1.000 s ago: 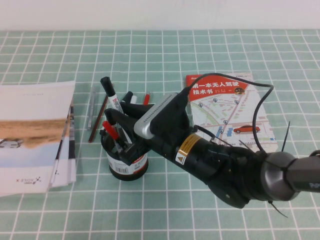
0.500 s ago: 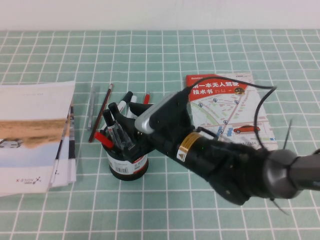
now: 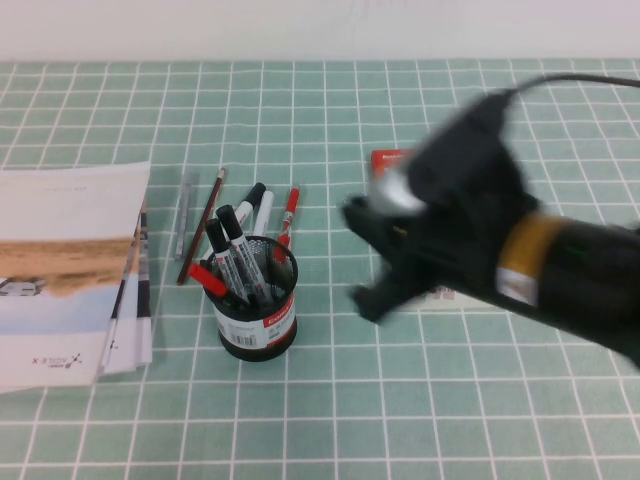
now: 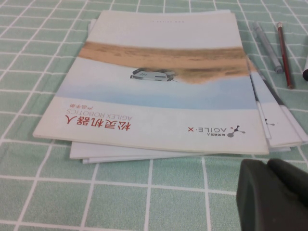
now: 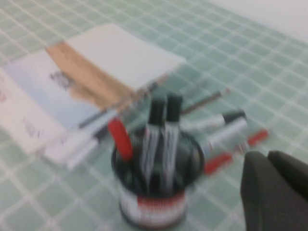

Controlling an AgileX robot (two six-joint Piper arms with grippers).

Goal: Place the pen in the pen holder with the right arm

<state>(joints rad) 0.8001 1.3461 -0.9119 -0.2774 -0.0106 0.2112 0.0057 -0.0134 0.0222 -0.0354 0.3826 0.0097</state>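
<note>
The pen holder (image 3: 257,318) is a black mesh cup with a white-and-red band, standing left of centre. Two white-barrelled, black-capped pens (image 3: 243,260) stand upright in it beside a red-capped marker (image 3: 207,279). I cannot tell the two pens apart. My right gripper (image 3: 363,262) is blurred, well to the right of the cup and clear of it. In the right wrist view the cup (image 5: 155,202) and pens (image 5: 164,137) show beside my shut, empty right gripper (image 5: 267,157). My left gripper (image 4: 267,164) is shut and empty by the booklets.
A stack of booklets (image 3: 65,265) lies at the left. A grey pen (image 3: 183,215), a brown pencil (image 3: 203,222), two more markers (image 3: 258,205) and a red pen (image 3: 288,215) lie behind the cup. A red-topped map booklet (image 3: 385,160) lies under the right arm.
The right gripper lowered the pen into the cup, let it go and pulled back fast to the right. The cup now stands uncovered with the pen in it.
</note>
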